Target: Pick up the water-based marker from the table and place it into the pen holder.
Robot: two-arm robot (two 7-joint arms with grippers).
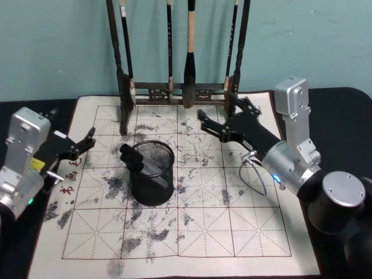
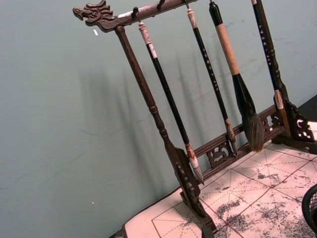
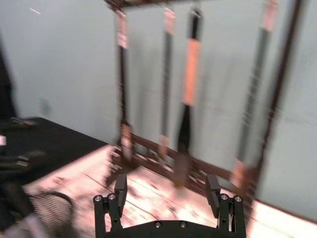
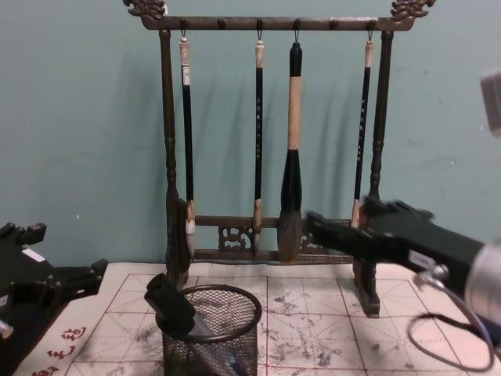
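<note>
Marker (image 1: 135,158) in pen holder (image 1: 152,173), right gripper (image 1: 220,124) wide open, empty

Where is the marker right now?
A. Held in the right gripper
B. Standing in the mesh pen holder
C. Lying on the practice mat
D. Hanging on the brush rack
B: the marker leans inside the pen holder, its dark cap above the rim, and the right gripper is open and empty.

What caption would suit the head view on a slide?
Marker resting in the pen holder on the calligraphy mat, open right gripper beside the brush rack.
</note>
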